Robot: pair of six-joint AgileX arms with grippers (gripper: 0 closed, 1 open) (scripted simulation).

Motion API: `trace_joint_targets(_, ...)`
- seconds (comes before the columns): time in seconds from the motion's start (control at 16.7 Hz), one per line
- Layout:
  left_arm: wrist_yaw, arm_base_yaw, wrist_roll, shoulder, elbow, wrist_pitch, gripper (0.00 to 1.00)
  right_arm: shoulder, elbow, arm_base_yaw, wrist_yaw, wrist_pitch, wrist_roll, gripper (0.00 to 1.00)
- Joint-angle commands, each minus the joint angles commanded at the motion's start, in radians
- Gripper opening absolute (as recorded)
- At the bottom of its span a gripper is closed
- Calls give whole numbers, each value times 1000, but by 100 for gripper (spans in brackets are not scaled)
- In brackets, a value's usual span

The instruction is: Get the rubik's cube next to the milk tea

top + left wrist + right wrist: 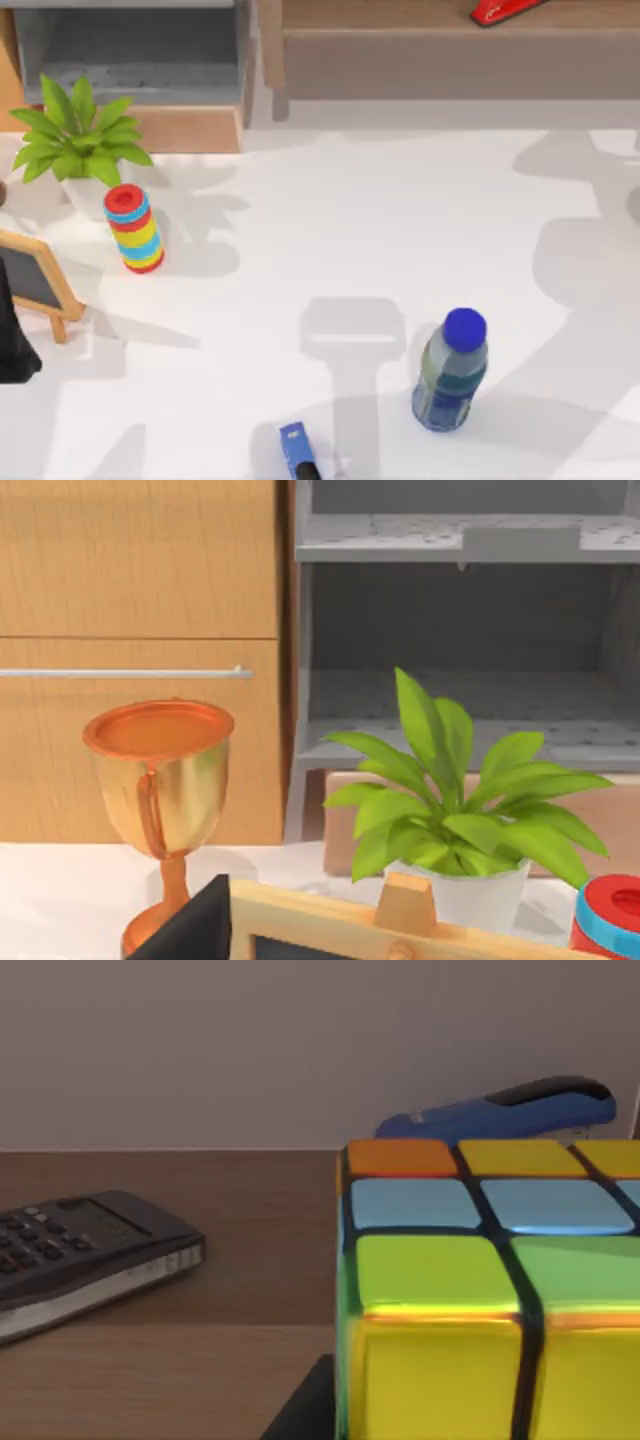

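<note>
The rubik's cube (470, 1300) looms close to the right wrist camera, resting on a brown wooden surface with its orange, pale blue, green and yellow squares turned toward the lens; whether the right arm's claw is apart or clamped on it cannot be told. On the same brown surface a dark calculator (85, 1250) lies well off to one side of the cube, and a blue stapler (505, 1112) sits behind it against a plain wall. In the top view the milk tea (450, 375) stands upright on the white table (330, 220), toward the right of its near part, blue cap uppermost; a small blue object with a dark end (297, 452) lies near the front edge, to the left of the bottle and apart from it. The left arm (14, 345) shows as a dark shape at the table's left edge, just beside a framed chalkboard (35, 275); its claw's state cannot be told either. Its wrist camera is held low and level, looking over the chalkboard's wooden top at a copper-coloured trophy cup (160, 780), a potted plant (455, 800) and grey shelving beyond. A striped ring stack (133, 228) stands just in front of the plant at the table's left; a red stapler (505, 10) lies on the wooden shelf at the far right.
</note>
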Motion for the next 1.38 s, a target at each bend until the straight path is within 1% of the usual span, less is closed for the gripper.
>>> trace_joint_targets(0.12, 0, 0, 0, 0, 0, 0, 100, -9, 3, 0, -2, -9, -6, 0)
trace_joint_targets(0.24, 0, 0, 0, 0, 0, 0, 100, -51, 19, 8, -14, -59, -33, 0)
trace_joint_targets(0.36, 0, 0, 0, 0, 0, 0, 100, -107, 48, 24, -30, -150, -72, 0)
trace_joint_targets(0.48, 0, 0, 0, 0, 0, 0, 100, -164, 90, 50, -43, -281, -113, 0)
trace_joint_targets(0.66, 0, 0, 0, 0, 0, 0, 100, -239, 167, 112, -44, -554, -152, 0)
trace_joint_targets(0.9, 0, 0, 0, 0, 0, 0, 100, -296, 266, 238, -11, -1015, -141, 0)
trace_joint_targets(1.2, 0, 0, 0, 0, 0, 0, 100, -281, 368, 422, 89, -1593, -15, 0)
trace_joint_targets(1.38, 0, 0, 0, 0, 0, 0, 100, -204, 396, 515, 172, -1845, 93, 0)
